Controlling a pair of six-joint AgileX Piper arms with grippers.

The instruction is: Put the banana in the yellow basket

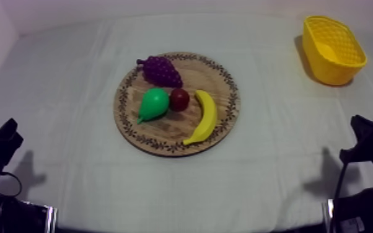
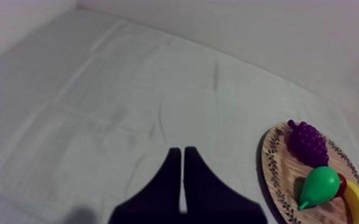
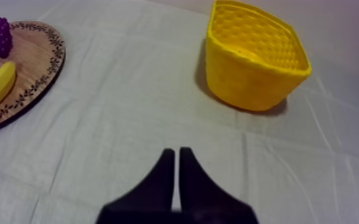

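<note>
A grey-white cloth (image 1: 71,74) covers the table. At its near left, the left gripper (image 2: 179,156) hovers well above the cloth, fingers pressed together on nothing. The round wooden board (image 1: 170,127) lies at centre, carrying grapes (image 1: 161,70), a green pear (image 1: 153,104) and a small red fruit (image 1: 179,99). The banana (image 1: 206,118), smooth, yellow and curved, lies on the board's right side just beside the red fruit, well apart from both grippers. Its long axis runs far to near, bowed toward the right rim, its near tip pointing near-left. The yellow basket (image 1: 318,59) stands far right. The right gripper (image 3: 174,155), likewise clenched and empty, sits near right.
</note>
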